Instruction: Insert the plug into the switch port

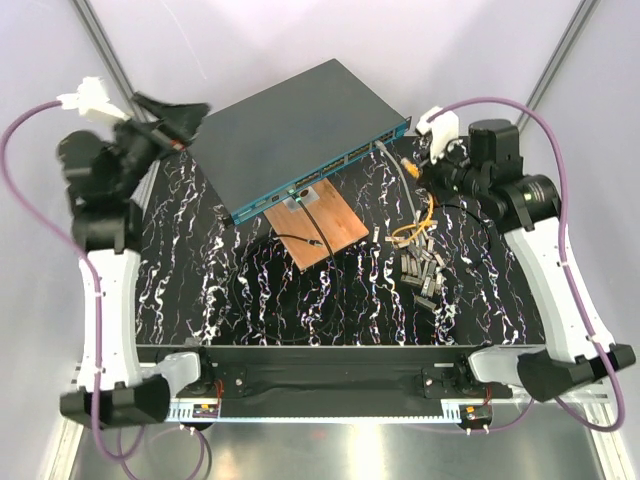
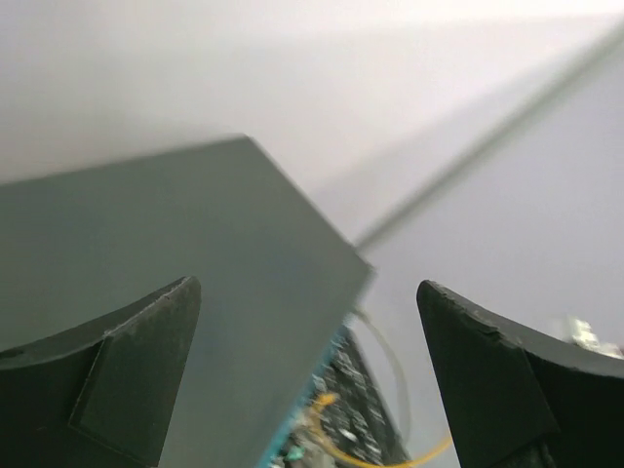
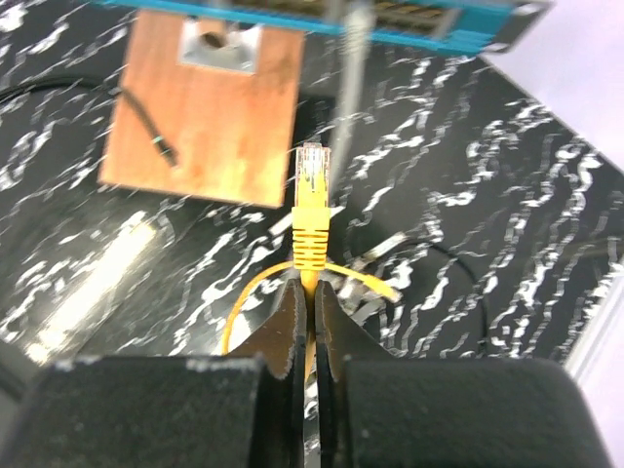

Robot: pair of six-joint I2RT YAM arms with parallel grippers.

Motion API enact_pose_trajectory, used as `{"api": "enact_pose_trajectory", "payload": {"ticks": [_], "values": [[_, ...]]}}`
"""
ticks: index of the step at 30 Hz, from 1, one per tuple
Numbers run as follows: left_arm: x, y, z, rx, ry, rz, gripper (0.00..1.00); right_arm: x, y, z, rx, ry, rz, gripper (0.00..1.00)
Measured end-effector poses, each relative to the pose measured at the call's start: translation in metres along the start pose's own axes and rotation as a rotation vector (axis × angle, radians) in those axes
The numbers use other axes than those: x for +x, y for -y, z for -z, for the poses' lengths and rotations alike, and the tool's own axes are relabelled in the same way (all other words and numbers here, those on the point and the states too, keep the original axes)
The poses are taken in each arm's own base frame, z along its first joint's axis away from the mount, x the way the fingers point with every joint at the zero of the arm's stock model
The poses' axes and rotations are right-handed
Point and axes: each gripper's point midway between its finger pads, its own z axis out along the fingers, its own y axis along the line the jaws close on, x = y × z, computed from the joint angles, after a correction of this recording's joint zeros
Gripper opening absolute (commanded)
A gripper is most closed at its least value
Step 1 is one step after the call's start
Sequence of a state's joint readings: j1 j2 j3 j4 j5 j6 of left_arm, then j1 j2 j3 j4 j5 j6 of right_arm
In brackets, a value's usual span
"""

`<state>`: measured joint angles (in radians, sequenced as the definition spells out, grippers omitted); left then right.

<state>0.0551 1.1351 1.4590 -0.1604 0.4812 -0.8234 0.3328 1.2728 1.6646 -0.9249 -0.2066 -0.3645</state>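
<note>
The switch (image 1: 300, 125) lies at an angle at the back of the table, dark grey on top, its teal port edge (image 1: 330, 165) facing the front right. My right gripper (image 3: 312, 292) is shut on the yellow cable just behind the plug (image 3: 312, 210). The plug's clear tip points at the switch's port row (image 3: 322, 19) and stops well short of it. In the top view this gripper (image 1: 430, 185) hovers off the switch's right end. My left gripper (image 2: 307, 285) is open and holds nothing. It hangs over the switch's far left corner (image 1: 180, 118), with the dark top (image 2: 175, 253) below it.
A small wooden board (image 1: 318, 222) with a metal block and a thin black cable lies in front of the switch. A grey cable (image 1: 395, 160) runs from a port at the switch's right end. Several loose connectors (image 1: 422, 268) and yellow cable loops (image 1: 413, 230) lie at the right.
</note>
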Motion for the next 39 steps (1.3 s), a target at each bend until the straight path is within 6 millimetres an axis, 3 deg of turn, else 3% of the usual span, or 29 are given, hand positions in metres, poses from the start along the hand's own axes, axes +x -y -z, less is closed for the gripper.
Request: {"api": "enact_pose_trajectory", "payload": {"ticks": [2,4,8,12,20,25,28,29,32,36,39], "values": [[-0.012,-0.022,0.018,-0.07,0.03,-0.018,0.99,-0.004,0.015,-0.006,0.03,0.001,-0.006,0.0],[-0.009,-0.045,0.029,-0.127,0.018,-0.003,0.99,-0.006,0.035,-0.01,0.067,-0.001,-0.02,0.0],[0.023,-0.089,0.037,-0.204,-0.082,0.078,0.99,-0.001,0.062,-0.022,0.107,-0.027,-0.039,0.0],[0.062,-0.127,0.04,-0.279,-0.171,0.177,0.99,0.002,0.065,-0.04,0.079,-0.048,-0.038,0.0],[0.085,-0.151,0.041,-0.307,-0.181,0.266,0.99,0.005,0.069,-0.067,0.046,-0.076,-0.043,0.0],[0.097,-0.155,0.035,-0.28,-0.171,0.316,0.96,0.006,0.067,-0.082,0.015,-0.08,-0.056,0.0],[0.102,-0.153,0.031,-0.257,-0.169,0.34,0.86,0.003,0.063,-0.09,0.006,-0.071,-0.062,0.0],[0.102,-0.151,0.03,-0.249,-0.168,0.343,0.78,0.001,0.06,-0.093,0.0,-0.066,-0.061,0.0],[0.103,-0.154,0.028,-0.253,-0.159,0.357,0.66,-0.006,0.05,-0.1,-0.018,-0.051,-0.056,0.0],[0.106,-0.164,0.028,-0.281,-0.155,0.382,0.39,-0.012,0.041,-0.109,-0.031,-0.033,-0.058,0.0],[0.098,-0.164,0.028,-0.279,-0.126,0.382,0.29,-0.01,0.041,-0.116,-0.021,-0.044,-0.072,0.0]]}}
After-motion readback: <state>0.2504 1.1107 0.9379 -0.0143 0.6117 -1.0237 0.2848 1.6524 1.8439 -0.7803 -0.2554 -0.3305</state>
